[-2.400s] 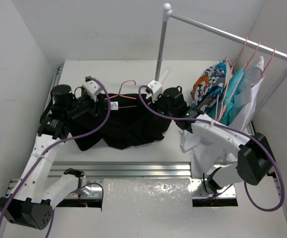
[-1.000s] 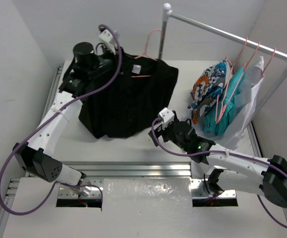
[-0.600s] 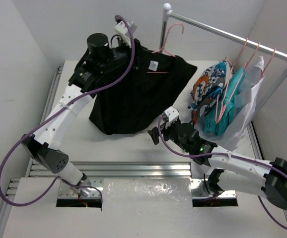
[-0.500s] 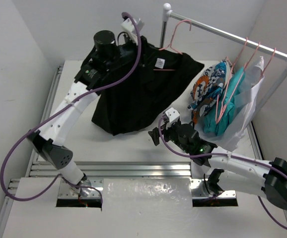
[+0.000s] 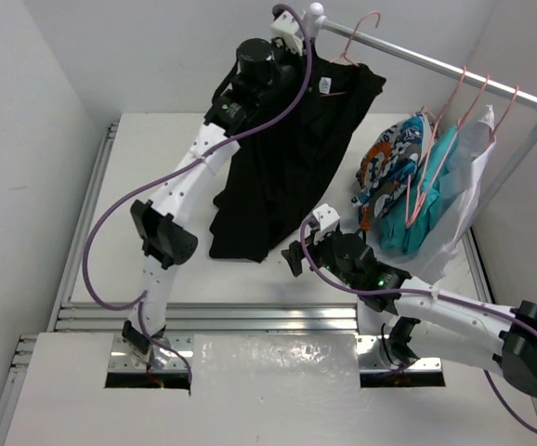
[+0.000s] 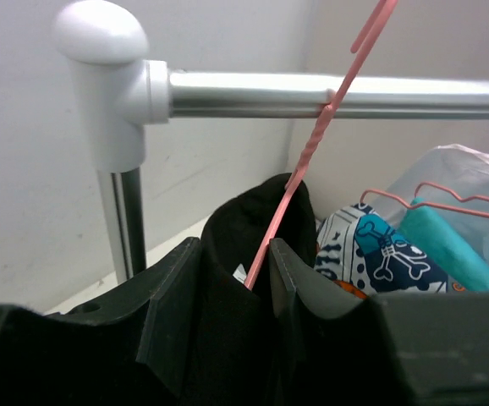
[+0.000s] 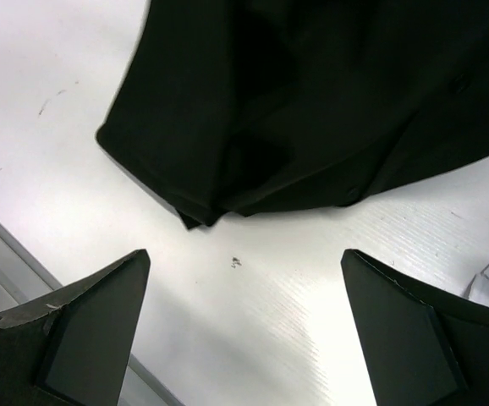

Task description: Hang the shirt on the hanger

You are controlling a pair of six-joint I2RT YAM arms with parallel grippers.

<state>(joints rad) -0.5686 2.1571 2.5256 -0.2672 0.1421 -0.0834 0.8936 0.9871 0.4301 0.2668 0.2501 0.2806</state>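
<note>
As left tool clenches shirt and hanger by rail, upper centre of frame, shirt drapes down toward surface; right tool, lower centre, gapes released above surface.

The left gripper, clamped on the hanger and the collar of the shirt, is now up beside the knobbed end of the rail, no longer low over the table. The hanger's hook now crosses the rail. The shirt hangs below the rail instead of lying heaped. The right gripper, its fingers spread apart, has drawn back from the shirt, well below the rail.
</note>
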